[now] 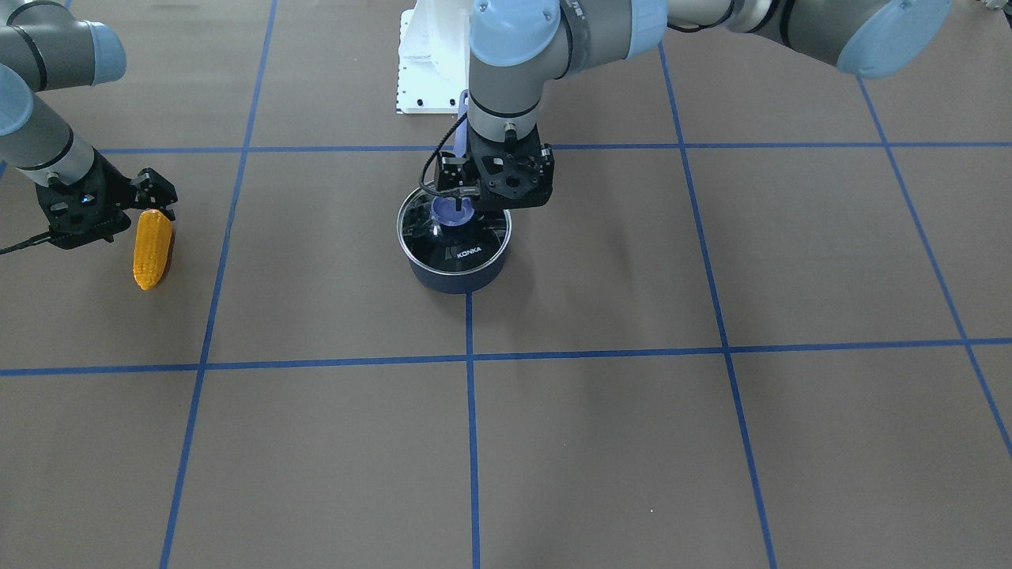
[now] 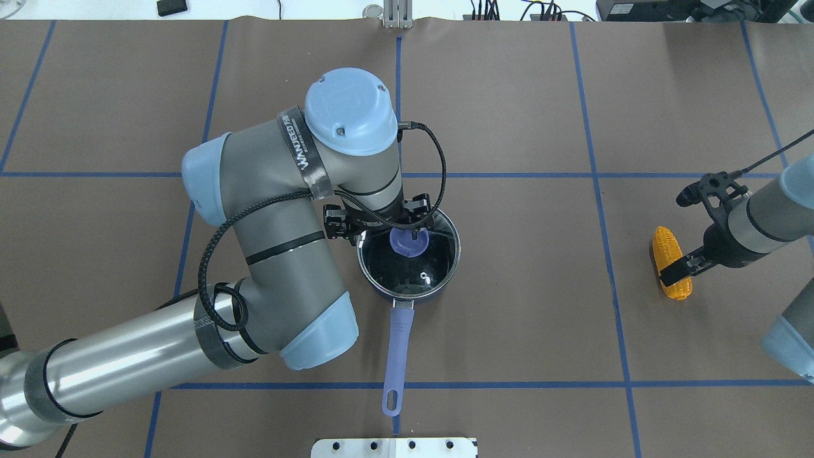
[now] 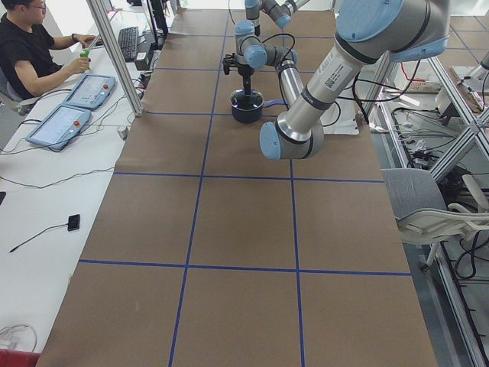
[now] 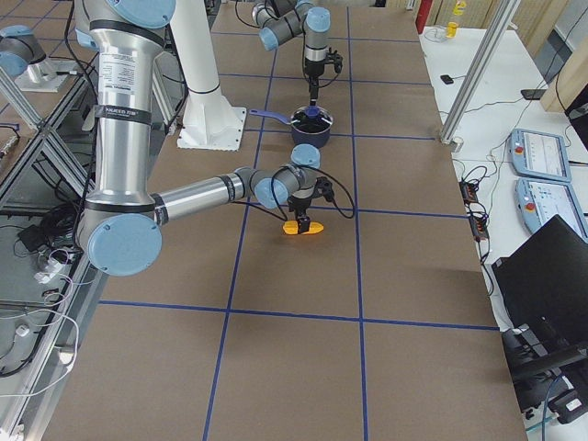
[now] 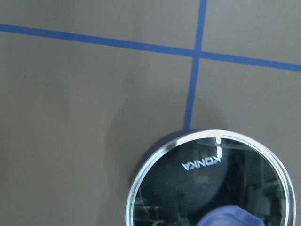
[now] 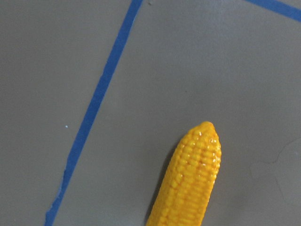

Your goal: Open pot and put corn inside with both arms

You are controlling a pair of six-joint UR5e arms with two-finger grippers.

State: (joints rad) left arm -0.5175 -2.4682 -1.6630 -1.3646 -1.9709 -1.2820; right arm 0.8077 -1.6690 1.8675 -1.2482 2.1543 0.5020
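Reading from the table's right end, the nearest item is the corn (image 1: 152,249), lying flat on the table (image 1: 632,435) with the right gripper (image 2: 675,272) low across its middle; whether those jaws are closed on it cannot be told. An off-centre hold on the tapered, bumpy cob would likely let it pivot or slip in transfer. Farther off, the pot (image 1: 458,276) stands with its glass lid (image 1: 455,251) seated and the left gripper (image 2: 410,236) at the purple knob (image 1: 453,213), clamped or not unclear. A shallow pinch could drop the lid; a sticking lid could drag the unrestrained pot.
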